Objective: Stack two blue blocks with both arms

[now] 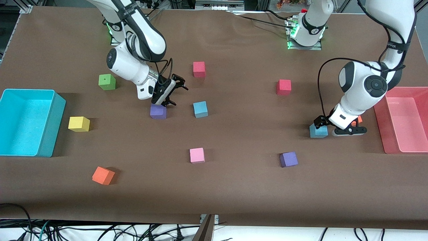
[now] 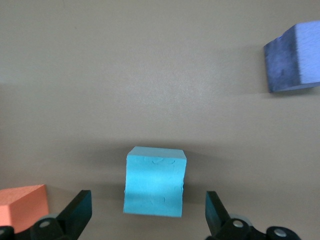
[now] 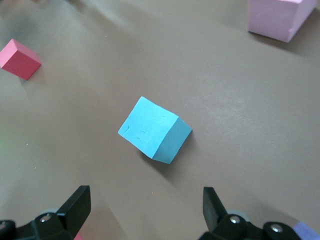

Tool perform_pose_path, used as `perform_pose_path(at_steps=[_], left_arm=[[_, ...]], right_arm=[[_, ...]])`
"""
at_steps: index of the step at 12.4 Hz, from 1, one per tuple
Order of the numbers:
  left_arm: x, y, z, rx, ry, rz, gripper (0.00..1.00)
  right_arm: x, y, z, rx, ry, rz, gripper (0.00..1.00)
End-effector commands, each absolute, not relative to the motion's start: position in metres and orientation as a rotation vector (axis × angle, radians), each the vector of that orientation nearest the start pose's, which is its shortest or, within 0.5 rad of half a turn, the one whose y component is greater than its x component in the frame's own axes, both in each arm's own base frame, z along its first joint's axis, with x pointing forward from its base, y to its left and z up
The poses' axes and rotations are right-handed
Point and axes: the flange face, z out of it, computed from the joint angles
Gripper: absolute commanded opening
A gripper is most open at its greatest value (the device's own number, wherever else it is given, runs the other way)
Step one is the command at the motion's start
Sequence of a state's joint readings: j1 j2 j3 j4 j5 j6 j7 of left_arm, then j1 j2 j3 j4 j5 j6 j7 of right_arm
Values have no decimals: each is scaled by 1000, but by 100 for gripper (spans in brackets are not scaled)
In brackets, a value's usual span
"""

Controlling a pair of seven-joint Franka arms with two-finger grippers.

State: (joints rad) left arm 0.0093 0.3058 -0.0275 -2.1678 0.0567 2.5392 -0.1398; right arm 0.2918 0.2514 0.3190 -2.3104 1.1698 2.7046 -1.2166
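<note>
both grippers gape empty — left gripper (image 1: 337, 126) above its blue block (image 1: 318, 131), right gripper (image 1: 174, 92) near the other block (image 1: 200, 109) — approach step; next, straddle and close.

Left arm bent down from its base at two o'clock, left gripper (image 1: 337, 126) above the table, fingers (image 2: 77, 210) spread, right arm angled from eleven o'clock, right gripper (image 1: 174, 92) tilted, fingers (image 3: 75, 205) spread
</note>
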Motion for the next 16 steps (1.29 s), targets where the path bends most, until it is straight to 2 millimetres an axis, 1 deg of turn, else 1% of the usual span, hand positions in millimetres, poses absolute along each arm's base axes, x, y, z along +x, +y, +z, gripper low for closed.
perform_pose_path(at_steps=[1,2,3,4,5,6,7,8,9,10,11,12,13,14,15,16], left_arm=[[579,-9,243,-3114,-90,-128,100],[576,-10,230,-3116,-87,-102,100],[574,-10,225,-3117,-93,-87,100],[573,-11,219,-3117,-93,-71,100],[570,-15,206,-3118,-85,-37,100],[569,-16,201,-3118,-83,-25,100],[570,-17,202,-3119,-80,-28,100],[571,-17,201,-3118,-78,-28,98],[571,-19,203,-3118,-64,-32,68],[572,-19,203,-3118,-64,-35,32],[571,-19,203,-3118,-66,-32,16],[571,-19,205,-3117,-66,-35,6],[575,-19,215,-3117,-64,-66,0],[582,-19,246,-3114,-71,-132,0],[581,-20,275,-3111,-74,-126,0],[582,-36,307,-3108,-46,-106,0]], right_arm=[[430,276,220,-2302,-961,-481,99],[421,278,209,-2268,-969,-534,99],[413,279,198,-2251,-962,-575,99],[402,285,188,-2246,-952,-597,99],[398,283,181,-2264,-957,-621,99],[395,286,174,-2259,-968,-634,99],[392,286,166,-2262,-962,-637,99],[394,290,166,-2251,-979,-655,99],[396,291,161,-2251,-983,-652,99],[395,298,159,-2242,-993,-649,99],[398,295,154,-2251,-990,-647,99],[399,300,149,-2247,-994,-643,99],[406,303,149,-2245,-989,-655,99],[409,306,149,-2240,-989,-660,99],[409,306,149,-2240,-989,-660,99],[408,306,148,-2241,-989,-658,99]])
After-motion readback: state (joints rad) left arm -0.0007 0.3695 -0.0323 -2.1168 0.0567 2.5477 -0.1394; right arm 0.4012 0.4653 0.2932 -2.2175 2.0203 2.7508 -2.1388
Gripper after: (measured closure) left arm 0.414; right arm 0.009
